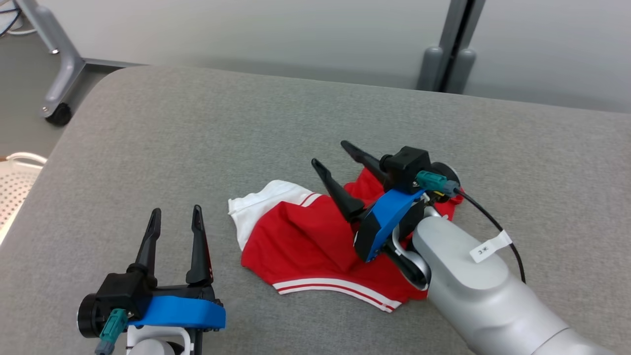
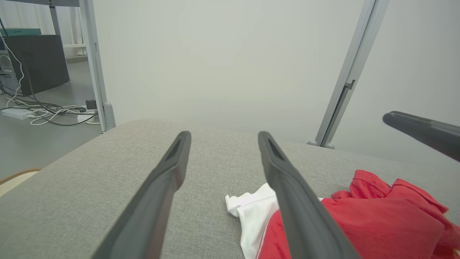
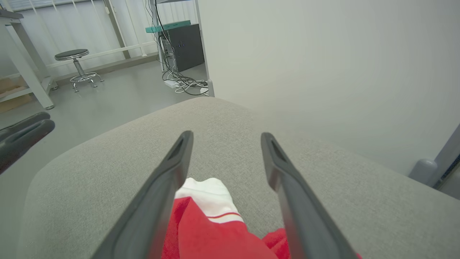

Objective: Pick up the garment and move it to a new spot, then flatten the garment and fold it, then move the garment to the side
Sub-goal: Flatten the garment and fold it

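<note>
Two grippers stood wide open, both empty | garment (image 1: 305,236) lay crumpled on the table (image 1: 197,123), long axis left-to-right, white end toward the left gripper (image 1: 177,209) | right gripper (image 1: 330,154) sat over its red part, much nearer | left one was well apart.

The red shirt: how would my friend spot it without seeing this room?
Find the big grey cloth-covered table. On it, beneath the open right tool with two dark fingers, lies the crumpled red fabric garment. Only it is bright red, with a white end and white stripes.
</note>
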### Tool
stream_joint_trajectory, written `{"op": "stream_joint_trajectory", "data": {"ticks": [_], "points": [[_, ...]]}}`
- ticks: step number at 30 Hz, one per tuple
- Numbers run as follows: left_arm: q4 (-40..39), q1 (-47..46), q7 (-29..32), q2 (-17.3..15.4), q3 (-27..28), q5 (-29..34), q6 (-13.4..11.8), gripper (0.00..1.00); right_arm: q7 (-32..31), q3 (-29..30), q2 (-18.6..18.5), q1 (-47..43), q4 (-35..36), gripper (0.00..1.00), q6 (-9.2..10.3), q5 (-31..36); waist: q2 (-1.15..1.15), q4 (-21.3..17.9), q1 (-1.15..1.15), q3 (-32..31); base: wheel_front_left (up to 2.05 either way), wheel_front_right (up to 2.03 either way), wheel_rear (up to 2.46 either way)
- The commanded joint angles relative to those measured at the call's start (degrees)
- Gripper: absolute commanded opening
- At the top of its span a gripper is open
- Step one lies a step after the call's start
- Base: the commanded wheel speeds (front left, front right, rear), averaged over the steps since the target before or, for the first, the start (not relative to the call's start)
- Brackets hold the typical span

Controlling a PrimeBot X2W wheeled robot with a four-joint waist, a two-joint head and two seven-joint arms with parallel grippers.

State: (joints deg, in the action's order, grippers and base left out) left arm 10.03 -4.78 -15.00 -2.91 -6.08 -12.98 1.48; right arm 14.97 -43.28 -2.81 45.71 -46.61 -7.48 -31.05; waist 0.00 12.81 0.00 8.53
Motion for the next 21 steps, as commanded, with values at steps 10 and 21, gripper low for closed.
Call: {"op": "stream_joint_trajectory", "data": {"ticks": [10,21], "points": [[-0.83,1.27,-0.25,0.02,2.51,2.36,0.82,1.00,0.24,16.43,-5.72,-9.19,8.79,1.00,-0.03,11.25,0.00,-6.35,0.00,-2.02,0.00,0.00,0.00],[-1.10,3.33,-0.24,0.03,3.58,3.71,1.40,1.00,0.24,32.62,-8.87,-27.83,23.91,1.00,-0.02,16.60,0.00,-10.79,0.00,-3.57,0.00,0.00,0.00]]}}
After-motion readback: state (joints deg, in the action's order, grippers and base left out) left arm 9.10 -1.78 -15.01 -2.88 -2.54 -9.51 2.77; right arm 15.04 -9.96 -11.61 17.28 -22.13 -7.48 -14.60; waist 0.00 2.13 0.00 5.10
